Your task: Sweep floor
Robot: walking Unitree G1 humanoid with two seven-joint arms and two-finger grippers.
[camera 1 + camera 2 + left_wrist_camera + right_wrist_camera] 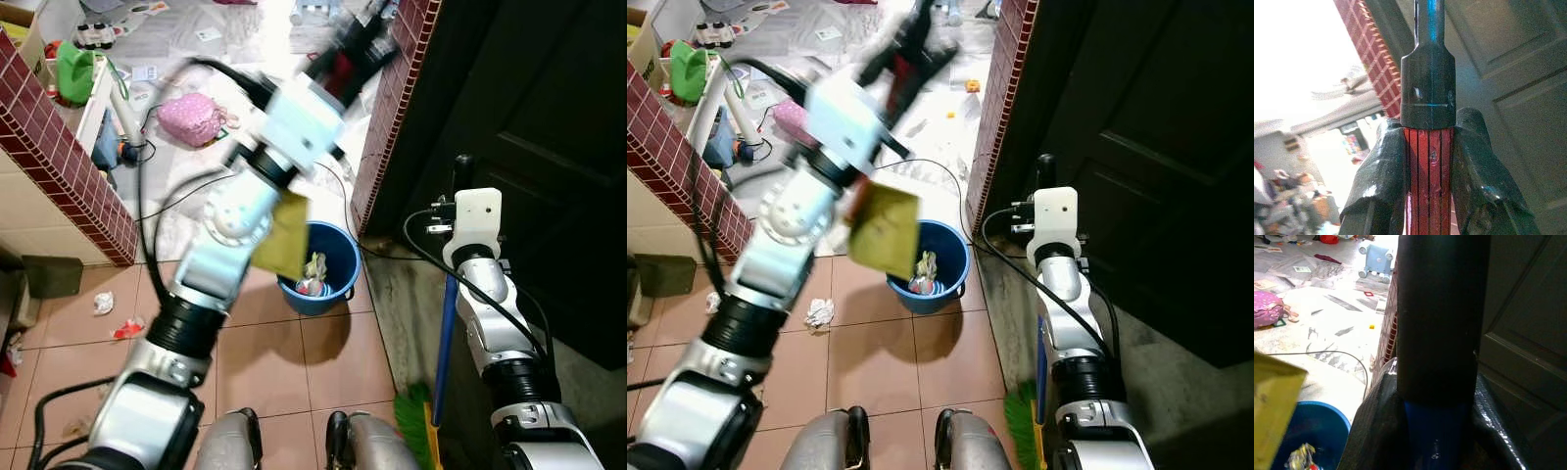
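Note:
My left arm is raised and blurred, with the left gripper (1429, 161) shut on the red ribbed handle of a dustpan (1429, 171) just below its black cap. The yellow dustpan (282, 235) hangs tilted over a blue bucket (338, 257) that has crumpled trash (313, 272) in it. Beside the dark door, my right gripper (1435, 431) is shut on a broom, where its blue shaft (443, 343) meets the black top grip. The broom stands upright with its green bristles (416, 426) on the tiles. A crumpled paper (103, 302) and a red wrapper (127, 328) lie on the floor to the left.
A red-tiled low wall (69, 166) stands at the left and a red-tiled pillar (397, 108) beside the dark door (529, 147). Beyond them are a pink bag (191, 117), a green item (73, 73), scattered papers and a black cable (338, 186).

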